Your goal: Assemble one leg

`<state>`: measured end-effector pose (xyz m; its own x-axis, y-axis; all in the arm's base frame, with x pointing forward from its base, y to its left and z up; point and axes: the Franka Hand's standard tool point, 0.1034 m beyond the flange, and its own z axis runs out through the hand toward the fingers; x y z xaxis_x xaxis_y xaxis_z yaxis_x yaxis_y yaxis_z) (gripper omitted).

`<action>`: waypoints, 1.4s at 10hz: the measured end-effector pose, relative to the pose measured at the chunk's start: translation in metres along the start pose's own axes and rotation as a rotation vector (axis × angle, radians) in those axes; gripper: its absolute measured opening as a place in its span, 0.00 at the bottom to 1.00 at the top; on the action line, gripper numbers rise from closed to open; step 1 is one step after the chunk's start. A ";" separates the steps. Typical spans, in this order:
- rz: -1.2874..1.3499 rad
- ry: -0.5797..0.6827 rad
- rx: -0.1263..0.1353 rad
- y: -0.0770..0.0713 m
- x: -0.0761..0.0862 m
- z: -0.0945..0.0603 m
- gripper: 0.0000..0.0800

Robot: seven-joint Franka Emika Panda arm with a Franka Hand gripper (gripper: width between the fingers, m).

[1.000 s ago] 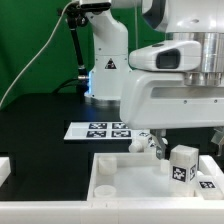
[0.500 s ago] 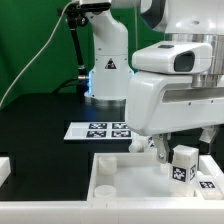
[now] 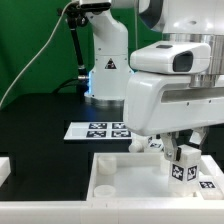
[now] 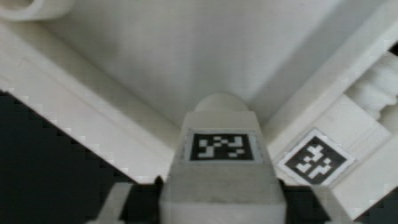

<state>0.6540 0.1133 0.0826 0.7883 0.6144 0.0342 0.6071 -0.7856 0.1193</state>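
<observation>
The leg [image 3: 184,161], a small white blocky post with square tags, stands upright in the white tray-like tabletop [image 3: 112,176] near the exterior view's right. My gripper [image 3: 172,149] hangs right over it, its fingers down around the leg's top. In the wrist view the leg [image 4: 222,140] fills the space between my two fingers [image 4: 141,203], which press on its sides, so the gripper [image 4: 221,203] is shut on it. A second tagged white part [image 4: 317,158] lies close beside it, outside the tabletop [image 4: 160,60].
The marker board [image 3: 99,129] lies on the black table behind the tabletop. Another tagged white part [image 3: 208,183] sits at the tabletop's right edge. A white block [image 3: 4,168] is at the exterior view's left edge. The robot base [image 3: 105,65] stands at the back.
My hand has shifted slightly, closing the fingers onto the leg. The leg has stayed where it was.
</observation>
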 end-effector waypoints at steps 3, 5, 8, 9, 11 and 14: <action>0.136 0.001 0.002 -0.001 0.000 0.000 0.36; 0.333 0.002 0.018 -0.001 0.000 0.000 0.36; 0.742 0.002 0.051 -0.002 0.000 0.000 0.36; 0.853 -0.002 0.056 -0.002 0.000 0.000 0.36; 1.099 -0.014 0.045 0.000 -0.002 0.000 0.36; 1.344 -0.045 0.031 0.004 -0.008 0.000 0.36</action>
<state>0.6499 0.1056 0.0830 0.7728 -0.6303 0.0738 -0.6319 -0.7751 -0.0032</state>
